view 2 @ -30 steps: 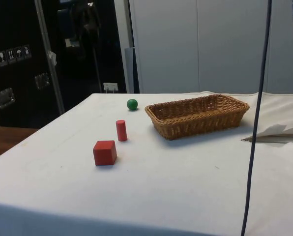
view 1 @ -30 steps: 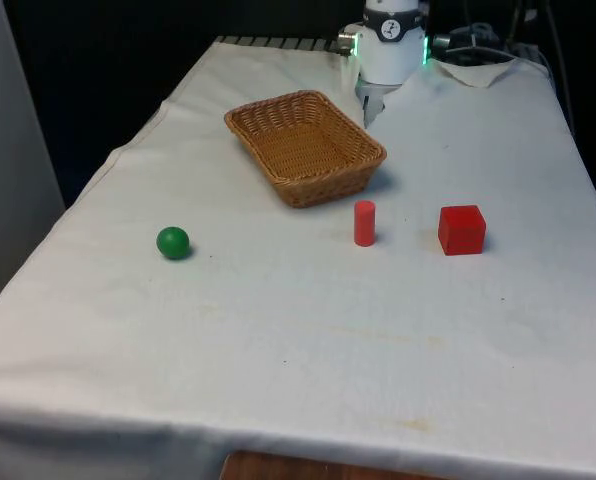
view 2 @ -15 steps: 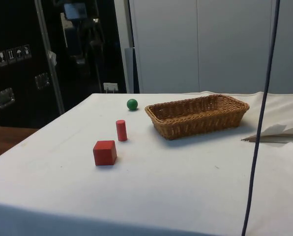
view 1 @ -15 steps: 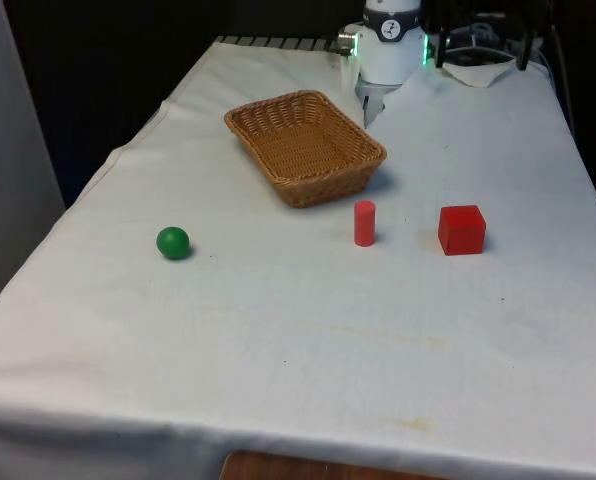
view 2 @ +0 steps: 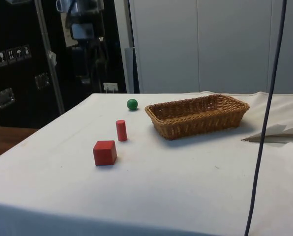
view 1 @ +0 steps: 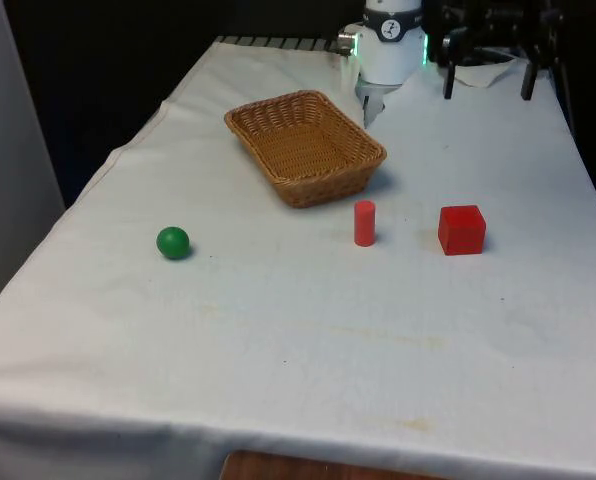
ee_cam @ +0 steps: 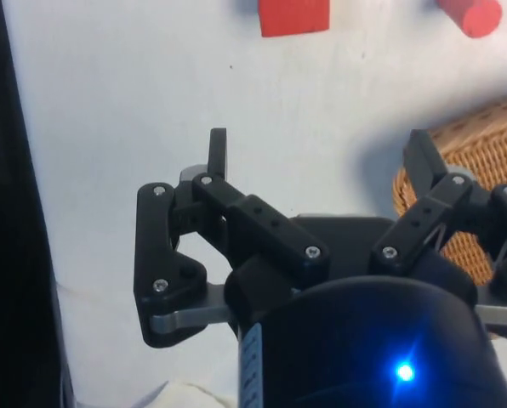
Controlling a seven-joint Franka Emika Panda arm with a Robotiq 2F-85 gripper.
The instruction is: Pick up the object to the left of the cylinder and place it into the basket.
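Observation:
A green ball [view 1: 173, 242] [view 2: 131, 103] lies on the white cloth at the front view's left, well apart from the upright red cylinder [view 1: 364, 222] [view 2: 121, 130] [ee_cam: 470, 13]. The woven basket [view 1: 328, 185] [view 2: 200, 125] [ee_cam: 483, 144] stands behind the cylinder and holds nothing. My gripper [view 1: 487, 88] [ee_cam: 320, 149] hangs open and holds nothing, high over the table's far end at the front view's right. It is far from the ball. In the side view only the gripper's reflection shows, in the dark cabinets.
A red cube [view 1: 462, 229] [view 2: 104, 152] [ee_cam: 293, 15] sits beside the cylinder on the front view's right. A fold of white cloth [view 2: 279, 132] lies near the far end. A black cable [view 2: 264, 123] hangs down through the side view.
The gripper has come down into sight at the far end, its open fingers now showing in the front view. The ball, cylinder, cube and basket have not moved.

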